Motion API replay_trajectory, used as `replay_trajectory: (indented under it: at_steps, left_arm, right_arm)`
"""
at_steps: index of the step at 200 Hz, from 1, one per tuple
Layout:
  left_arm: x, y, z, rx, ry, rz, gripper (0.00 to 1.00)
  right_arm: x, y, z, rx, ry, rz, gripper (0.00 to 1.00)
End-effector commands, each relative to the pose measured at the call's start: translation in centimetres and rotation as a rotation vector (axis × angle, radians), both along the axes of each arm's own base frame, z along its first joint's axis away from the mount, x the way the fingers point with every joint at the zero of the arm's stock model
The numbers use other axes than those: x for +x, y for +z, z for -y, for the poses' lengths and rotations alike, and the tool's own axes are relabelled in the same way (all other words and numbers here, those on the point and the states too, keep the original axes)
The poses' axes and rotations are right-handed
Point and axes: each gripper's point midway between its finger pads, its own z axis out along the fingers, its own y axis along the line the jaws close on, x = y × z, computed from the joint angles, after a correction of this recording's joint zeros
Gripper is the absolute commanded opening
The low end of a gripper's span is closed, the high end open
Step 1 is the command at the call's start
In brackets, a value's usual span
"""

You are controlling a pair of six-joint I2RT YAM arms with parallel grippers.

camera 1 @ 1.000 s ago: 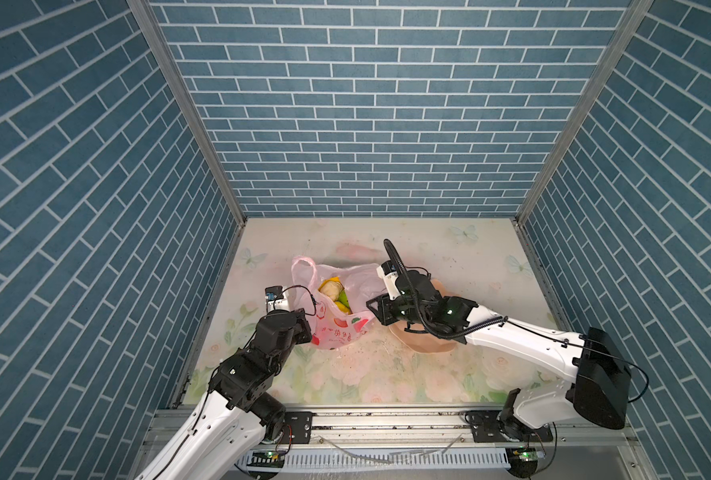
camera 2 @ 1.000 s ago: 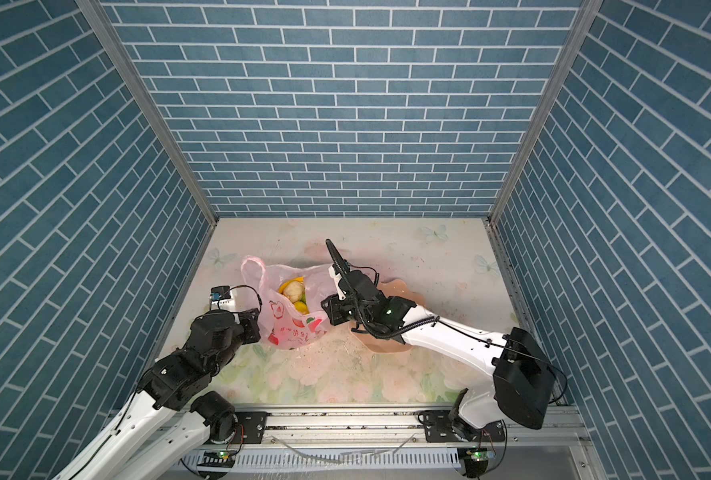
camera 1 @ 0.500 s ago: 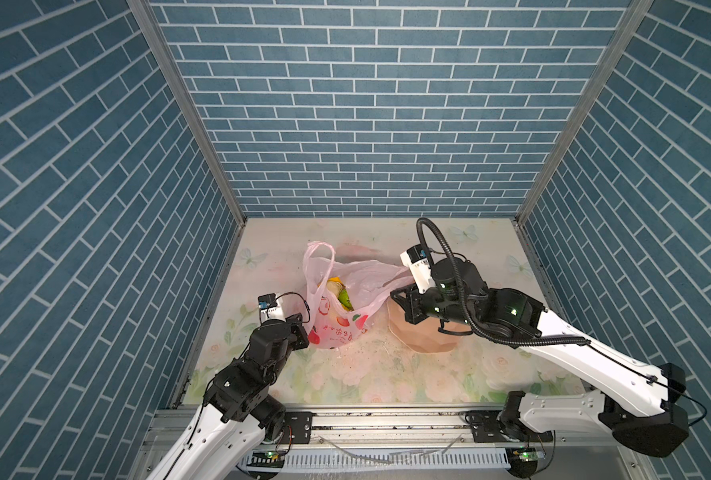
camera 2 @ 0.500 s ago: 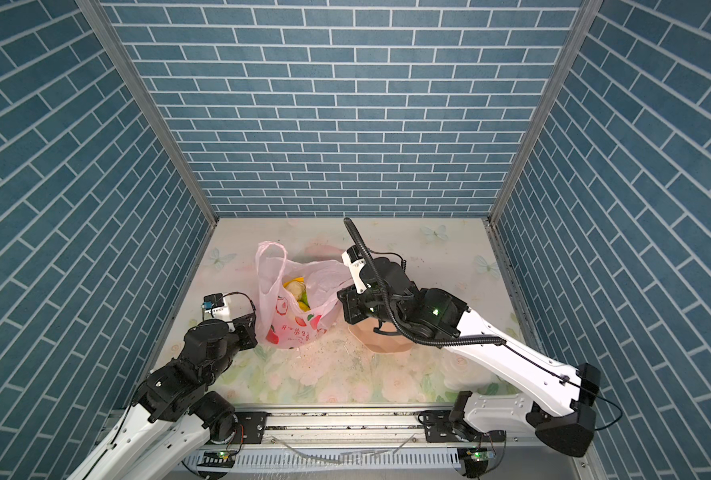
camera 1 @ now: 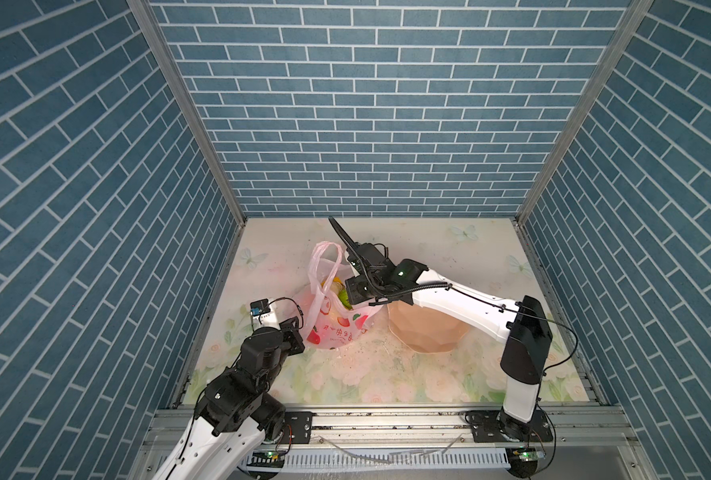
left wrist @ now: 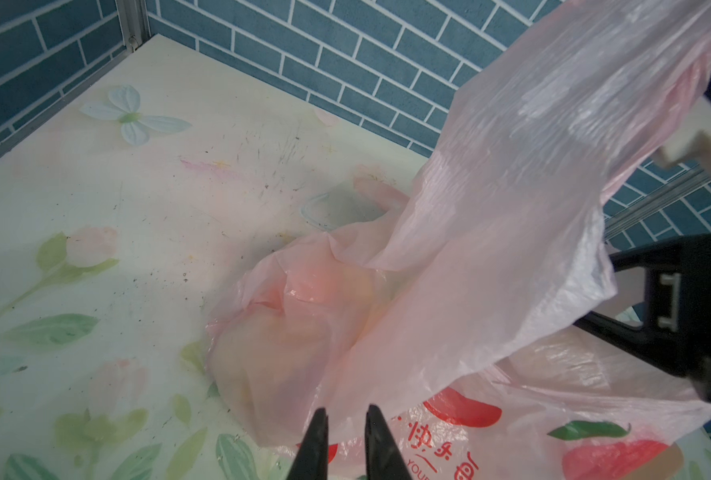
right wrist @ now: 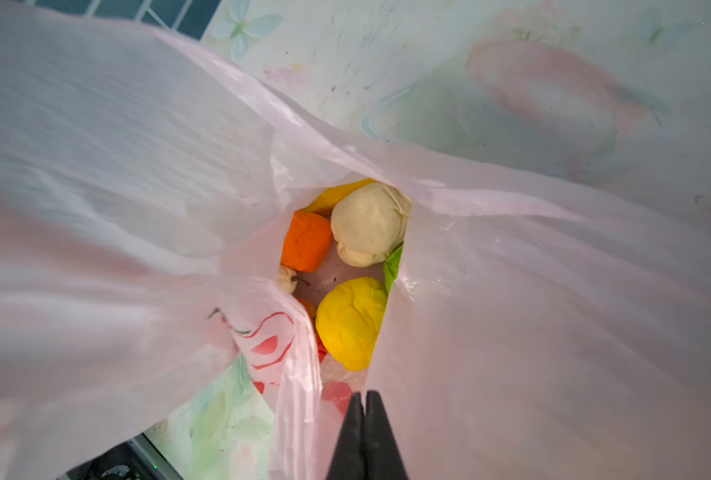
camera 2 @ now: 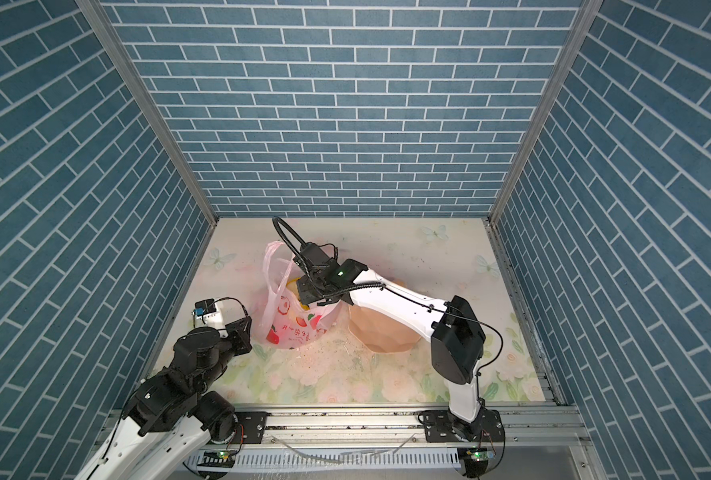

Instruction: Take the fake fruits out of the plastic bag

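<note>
One pink bag [right wrist: 532, 332] — two cream fruits [right wrist: 366, 224], one orange [right wrist: 306, 240], two yellow [right wrist: 350, 322].

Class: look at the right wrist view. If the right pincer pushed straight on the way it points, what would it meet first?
Probably the yellow fruit inside the bag. The shut right pincer points into the bag's mouth, with that fruit nearest in line. Depth is unclear, so bag film may brush it first.

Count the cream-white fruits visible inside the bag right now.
2: a large cream-white fruit beside the orange fruit, and a small one peeking from under the bag's fold. Others may be hidden.
</note>
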Motion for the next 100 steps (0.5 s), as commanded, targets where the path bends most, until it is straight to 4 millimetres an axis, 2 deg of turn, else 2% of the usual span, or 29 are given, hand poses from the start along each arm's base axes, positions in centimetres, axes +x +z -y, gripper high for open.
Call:
replay_trajectory:
  at_steps: [1,36,47,70,86,90,100]
  left_arm:
    - [-1.0,1.2,-0.2,-0.034,-0.011,-0.009,0.19]
    - [-2.6,2.3,-0.1,-0.114,-0.036,-0.004,0.19]
    - [-3.0,2.6,-0.3,-0.129,-0.035,0.0,0.19]
    - [-3.7,3.6,-0.8,-0.146,-0.033,0.017,0.19]
    - [-3.9,4.1,-1.1,-0.134,-0.028,0.017,0.19]
    - [-4.1,5.2,-1.2,-0.142,-0.027,0.038,0.19]
    - [-4.2,6.0,-1.4,-0.136,-0.028,0.046,0.2]
  right_arm:
    - [1.4,3.1,-2.3,0.117,0.005,0.038,0.0]
    - [2.6,3.4,-5.3,0.258,0.064,0.067,0.0]
    - [2.2,3.9,-6.7,0.328,0.117,0.046,0.0]
    - [0.8,4.8,-9.1,0.423,0.236,0.007,0.0]
    - [-0.6,5.3,-10.1,0.453,0.299,-0.016,0.0]
    - [-1.0,5.3,-10.3,0.455,0.313,-0.023,0.0]
    - [-2.4,5.4,-10.6,0.457,0.349,-0.039,0.0]
